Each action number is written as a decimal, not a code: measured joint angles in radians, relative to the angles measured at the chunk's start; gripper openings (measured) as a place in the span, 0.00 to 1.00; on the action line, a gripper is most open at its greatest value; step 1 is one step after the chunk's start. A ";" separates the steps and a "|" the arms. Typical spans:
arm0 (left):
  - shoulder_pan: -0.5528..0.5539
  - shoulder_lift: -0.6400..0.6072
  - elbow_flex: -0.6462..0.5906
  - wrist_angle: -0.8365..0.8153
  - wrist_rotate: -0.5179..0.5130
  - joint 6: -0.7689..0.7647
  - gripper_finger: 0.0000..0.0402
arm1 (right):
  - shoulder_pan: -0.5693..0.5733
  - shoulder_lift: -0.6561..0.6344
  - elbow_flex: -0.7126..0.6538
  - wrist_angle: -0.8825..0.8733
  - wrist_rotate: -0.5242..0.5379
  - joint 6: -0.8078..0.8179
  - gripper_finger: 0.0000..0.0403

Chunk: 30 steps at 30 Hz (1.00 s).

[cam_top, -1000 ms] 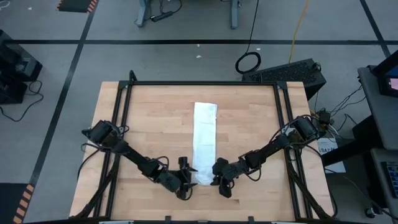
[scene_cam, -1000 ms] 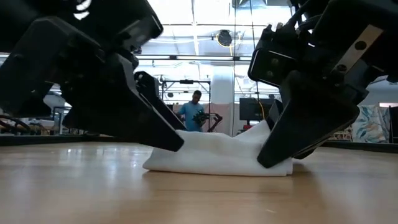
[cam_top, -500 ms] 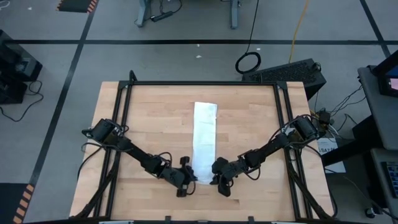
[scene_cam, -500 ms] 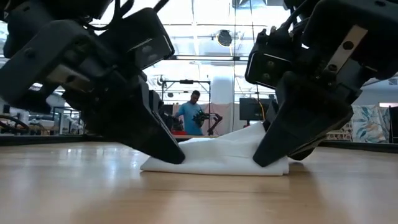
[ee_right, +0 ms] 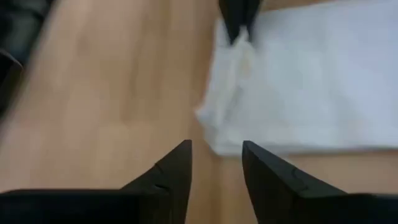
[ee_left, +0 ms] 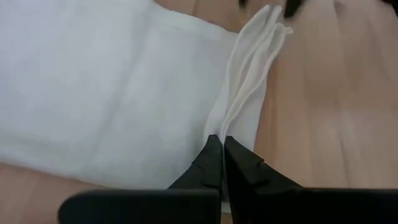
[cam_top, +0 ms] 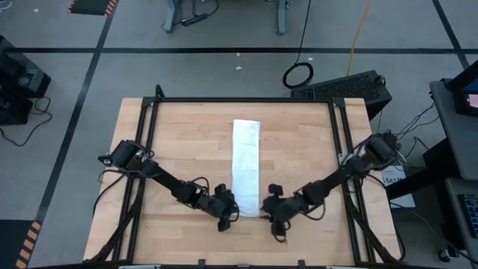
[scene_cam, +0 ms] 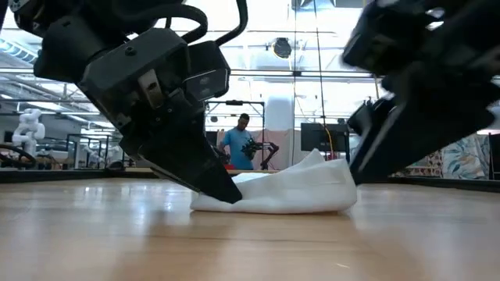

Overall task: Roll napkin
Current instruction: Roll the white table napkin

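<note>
From above, the folded napkin [cam_top: 246, 167] lies lengthwise at mid-table, the left gripper [cam_top: 228, 208] at its near end; at table height and wrist level, its fingers [ee_left: 219, 163] pinch the cloth's edge, while the right gripper [ee_right: 216, 163] stands parted just beside it.

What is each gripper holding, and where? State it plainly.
The left gripper is shut on the napkin, pinching its near end's folded edge. The right gripper is open, holding nothing.

Wooden table [cam_top: 179, 134], person [scene_cam: 237, 144] in room behind
</note>
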 joint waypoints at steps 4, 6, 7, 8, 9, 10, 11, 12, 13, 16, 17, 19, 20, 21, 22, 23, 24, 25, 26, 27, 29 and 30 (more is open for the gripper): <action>0.021 0.000 0.000 0.011 0.054 -0.050 0.02 | 0.080 -0.055 0.000 -0.050 0.148 -0.144 0.39; 0.033 0.000 -0.001 0.016 0.086 -0.078 0.02 | 0.121 -0.050 0.000 0.011 0.181 -0.247 0.40; 0.038 0.000 -0.002 0.023 0.104 -0.087 0.02 | 0.135 -0.033 0.000 0.064 0.194 -0.296 0.40; 0.042 0.001 -0.002 0.028 0.120 -0.099 0.02 | 0.144 -0.011 0.002 0.128 0.205 -0.335 0.40; 0.046 0.002 -0.002 0.029 0.133 -0.103 0.02 | 0.152 0.011 0.002 0.174 0.225 -0.368 0.40; 0.050 0.002 -0.002 0.029 0.142 -0.105 0.02 | 0.158 0.031 0.000 0.205 0.245 -0.392 0.40; 0.055 0.002 -0.002 0.026 0.151 -0.106 0.02 | 0.160 0.052 -0.001 0.247 0.256 -0.406 0.40; 0.059 0.002 -0.001 0.018 0.161 -0.110 0.02 | 0.160 0.070 -0.001 0.287 0.263 -0.410 0.40; 0.065 0.002 -0.001 0.017 0.171 -0.118 0.02 | 0.161 0.082 -0.001 0.311 0.274 -0.410 0.40; 0.083 0.002 -0.002 0.017 0.215 -0.132 0.02 | 0.162 0.107 0.000 0.342 0.306 -0.383 0.41; 0.086 0.002 -0.002 0.019 0.225 -0.133 0.02 | 0.161 0.112 0.000 0.338 0.312 -0.382 0.41; 0.089 0.002 -0.002 0.017 0.235 -0.132 0.02 | 0.158 0.121 0.000 0.341 0.333 -0.373 0.42; 0.089 0.002 -0.002 0.017 0.235 -0.132 0.02 | 0.156 0.124 0.000 0.340 0.342 -0.355 0.43; 0.089 0.002 -0.002 0.017 0.234 -0.132 0.02 | 0.153 0.127 0.000 0.336 0.342 -0.331 0.44; 0.089 0.002 -0.002 0.017 0.235 -0.132 0.02 | 0.152 0.128 0.000 0.328 0.337 -0.307 0.45; 0.089 0.002 -0.002 0.016 0.235 -0.132 0.02 | 0.149 0.128 0.000 0.323 0.332 -0.287 0.46; 0.089 0.002 -0.002 0.016 0.234 -0.132 0.02 | 0.147 0.128 0.000 0.320 0.331 -0.279 0.47; 0.089 0.002 -0.002 0.016 0.235 -0.132 0.02 | 0.147 0.128 0.000 0.318 0.331 -0.281 0.48; 0.089 0.002 -0.002 0.016 0.235 -0.132 0.02 | 0.148 0.128 0.000 0.318 0.331 -0.293 0.49; 0.089 0.002 -0.002 0.016 0.234 -0.132 0.02 | 0.148 0.128 0.000 0.318 0.331 -0.299 0.50; 0.089 0.002 -0.002 0.016 0.235 -0.132 0.02 | 0.148 0.128 0.000 0.319 0.331 -0.292 0.52; 0.089 0.002 -0.002 0.016 0.234 -0.132 0.02 | 0.148 0.128 0.000 0.318 0.330 -0.280 0.53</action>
